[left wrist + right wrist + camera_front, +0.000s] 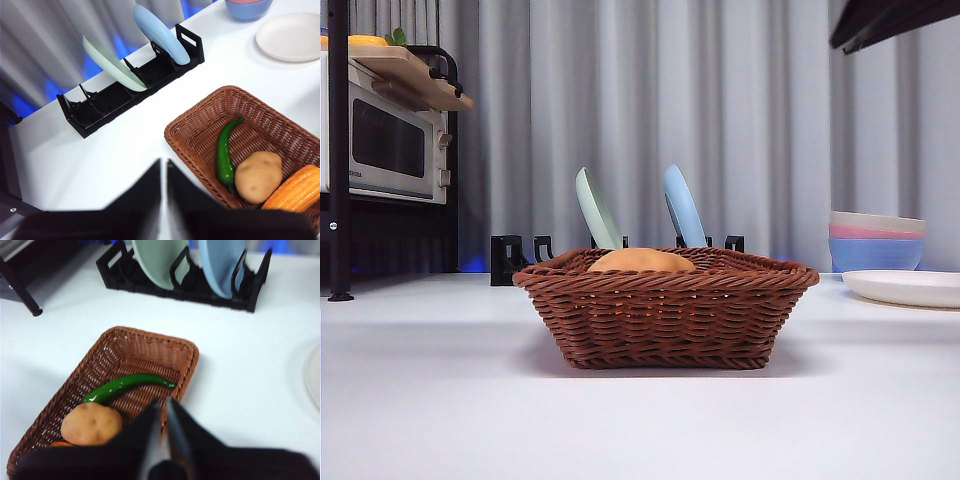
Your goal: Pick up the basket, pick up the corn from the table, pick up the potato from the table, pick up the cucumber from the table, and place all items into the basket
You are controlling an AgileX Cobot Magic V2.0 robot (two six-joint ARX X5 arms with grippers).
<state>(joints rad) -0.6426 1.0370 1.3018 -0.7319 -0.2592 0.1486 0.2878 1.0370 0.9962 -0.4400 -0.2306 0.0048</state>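
Observation:
The brown wicker basket [665,310] stands on the white table [430,380] in the middle of the front view. Inside it lie the green cucumber [226,150], the tan potato [258,176] and the orange-yellow corn [296,189]. In the front view only the potato's top [640,261] shows above the rim. In the right wrist view I see the basket [107,365], cucumber [125,386] and potato [91,424]; the corn [61,444] is a sliver. My left gripper [164,175] is shut, above the table beside the basket. My right gripper [163,415] is shut, above the basket's edge.
A black dish rack [515,258] behind the basket holds a green plate [596,210] and a blue plate [683,207]. Stacked pastel bowls [876,240] and a white plate [905,288] sit at the right. A microwave on a shelf [385,140] stands at the left. An arm tip [890,20] shows top right.

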